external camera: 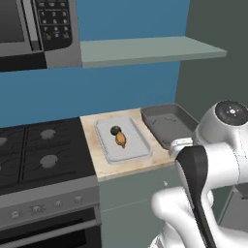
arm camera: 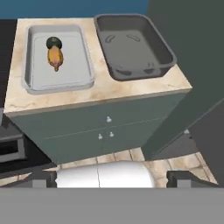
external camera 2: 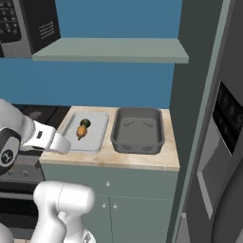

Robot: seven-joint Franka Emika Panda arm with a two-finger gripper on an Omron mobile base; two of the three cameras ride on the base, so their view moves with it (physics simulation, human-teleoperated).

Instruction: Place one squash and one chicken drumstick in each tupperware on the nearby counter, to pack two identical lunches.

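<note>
- Stove (external camera: 43,150): left of the surface (arm camera: 105,89), no part in the packing.
- Pale tupperware (arm camera: 83,65): holds one squash (arm camera: 53,42) touching one golden drumstick (arm camera: 55,57) (first lunch looks packed).
- Dark tupperware (arm camera: 164,52): just beside the pale one, nothing in it; second squash and drumstick not yet placed, so roughly half remains.
- Claw (arm camera: 111,177): fingers spread wide, holding nothing, back from the cabinet doors.
</note>
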